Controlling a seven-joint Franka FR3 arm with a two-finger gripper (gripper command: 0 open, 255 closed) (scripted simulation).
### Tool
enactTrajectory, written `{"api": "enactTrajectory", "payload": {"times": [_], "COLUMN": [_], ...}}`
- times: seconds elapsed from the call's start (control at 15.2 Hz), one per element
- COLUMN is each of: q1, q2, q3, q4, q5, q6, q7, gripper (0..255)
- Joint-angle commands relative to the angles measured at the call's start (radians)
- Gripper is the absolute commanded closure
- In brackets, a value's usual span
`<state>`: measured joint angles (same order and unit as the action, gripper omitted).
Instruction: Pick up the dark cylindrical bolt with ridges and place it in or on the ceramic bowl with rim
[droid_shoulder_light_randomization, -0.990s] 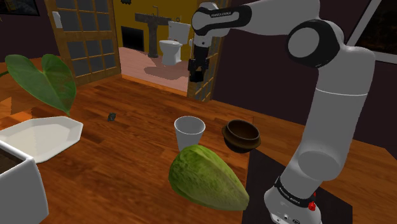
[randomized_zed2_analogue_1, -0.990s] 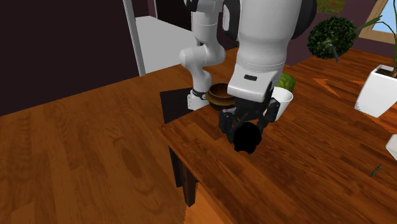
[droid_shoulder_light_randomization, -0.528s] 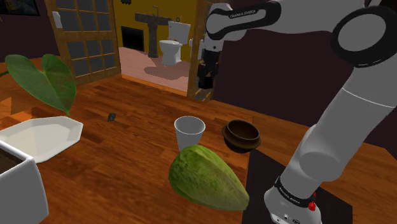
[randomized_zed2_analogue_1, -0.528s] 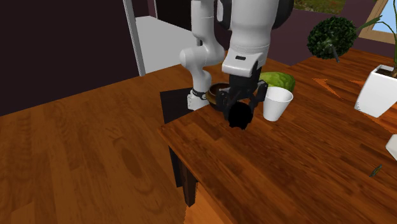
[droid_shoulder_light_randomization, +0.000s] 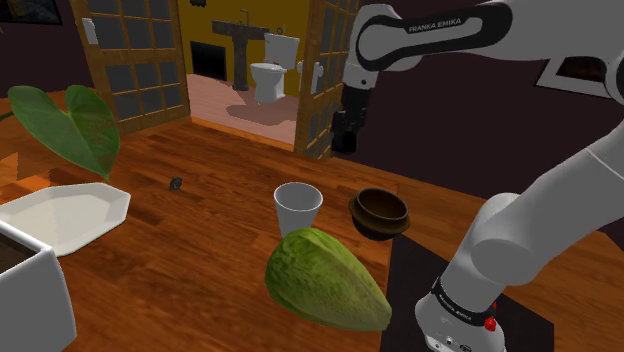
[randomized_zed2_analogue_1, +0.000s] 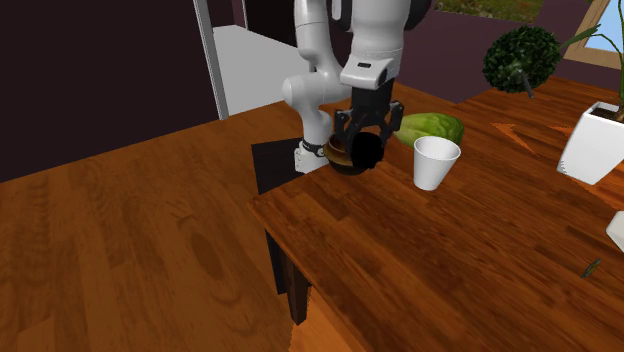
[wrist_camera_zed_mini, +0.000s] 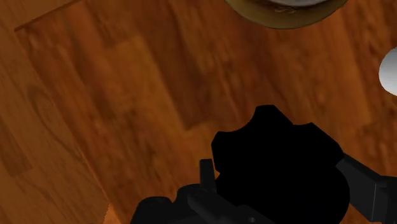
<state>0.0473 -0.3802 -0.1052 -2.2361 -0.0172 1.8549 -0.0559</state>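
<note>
Single-arm pick-and-place, carrying phase. The gripper (droid_shoulder_light_randomization: 343, 135) is hanging high above the wooden table (droid_shoulder_light_randomization: 200, 250), its two fingers clamping the black ridged bolt (wrist_camera_zed_mini: 280, 162) between them, so the bolt is riding in the air, clear of the wood. The brown rimmed bowl (droid_shoulder_light_randomization: 380, 212) is resting on the table near the stand (droid_shoulder_light_randomization: 450, 320); in the wrist view it is lying just beyond the bolt. A white cup (droid_shoulder_light_randomization: 297, 208) is standing beside the bowl, and a green leafy object (droid_shoulder_light_randomization: 325, 278) is lying near both.
</note>
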Motion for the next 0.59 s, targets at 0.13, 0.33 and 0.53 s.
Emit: {"api": "enactTrajectory", "payload": {"times": [0.13, 0.33, 0.53], "q1": [0.003, 0.007, 0.012], "q2": [-0.168, -0.295, -0.426], "q3": [0.026, 0.046, 0.068], "q4": [-0.144, -0.235, -0.317], "q5": [-0.003, 0.002, 0.013], "q6": [-0.025, -0.060, -0.109], "q7": [0.034, 0.057, 0.080], "gripper": [255, 255, 255]}}
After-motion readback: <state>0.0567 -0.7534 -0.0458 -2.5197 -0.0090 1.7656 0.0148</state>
